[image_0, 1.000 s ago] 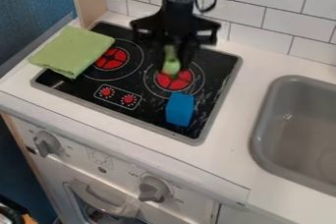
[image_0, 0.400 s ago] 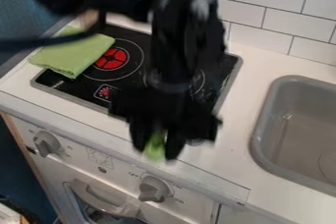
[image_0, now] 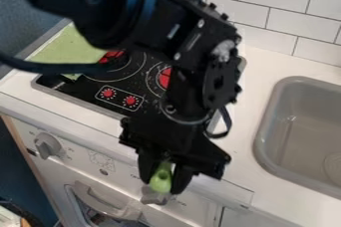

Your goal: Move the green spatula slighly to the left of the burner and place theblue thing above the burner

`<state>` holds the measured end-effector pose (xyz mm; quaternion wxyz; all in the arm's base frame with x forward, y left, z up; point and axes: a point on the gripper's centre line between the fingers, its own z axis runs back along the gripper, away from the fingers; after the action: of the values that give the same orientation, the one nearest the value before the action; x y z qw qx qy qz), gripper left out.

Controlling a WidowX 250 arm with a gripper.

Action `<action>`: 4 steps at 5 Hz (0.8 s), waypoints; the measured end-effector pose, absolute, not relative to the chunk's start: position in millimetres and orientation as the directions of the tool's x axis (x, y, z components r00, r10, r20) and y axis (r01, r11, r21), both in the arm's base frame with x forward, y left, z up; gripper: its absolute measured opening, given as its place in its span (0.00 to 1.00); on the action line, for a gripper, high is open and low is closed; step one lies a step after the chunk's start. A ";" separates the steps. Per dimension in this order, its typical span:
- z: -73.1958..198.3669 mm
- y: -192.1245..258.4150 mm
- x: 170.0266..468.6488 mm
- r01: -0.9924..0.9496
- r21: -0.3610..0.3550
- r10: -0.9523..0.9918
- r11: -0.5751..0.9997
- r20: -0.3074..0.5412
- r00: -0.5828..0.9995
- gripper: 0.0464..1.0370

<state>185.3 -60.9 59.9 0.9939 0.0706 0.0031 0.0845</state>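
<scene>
The tool [image_0: 160, 183], its fingers closed to the width of what they grip, holds the green spatula [image_0: 160, 175] near the front edge of the worktop [image_0: 245, 144]. Relocating the spatula appears to be the step in hand; the next move calls for carrying it toward the back, lowering it beside the burner [image_0: 164, 77] and releasing it, before the blue thing's turn. Counted here are one spatula, two burners, two red dials [image_0: 130, 100], two grey knobs [image_0: 47, 146], one green cloth [image_0: 67, 49] and one sink [image_0: 261, 136].

The arm [image_0: 133, 14] partly hides 2 burners [image_0: 164, 77]; sink [image_0: 259, 139] cut off.
</scene>
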 end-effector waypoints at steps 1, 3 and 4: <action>61.8 -56.6 201.6 -0.217 0.131 0.222 0.967 -0.025 0.975 0.38; 56.5 -55.1 238.5 -0.262 0.112 0.272 0.959 -0.084 0.959 0.38; 46.9 -56.1 249.5 -0.270 0.118 0.282 0.956 -0.104 0.954 0.38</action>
<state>249.5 -56.1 46.9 0.9870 0.0511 0.0597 0.1399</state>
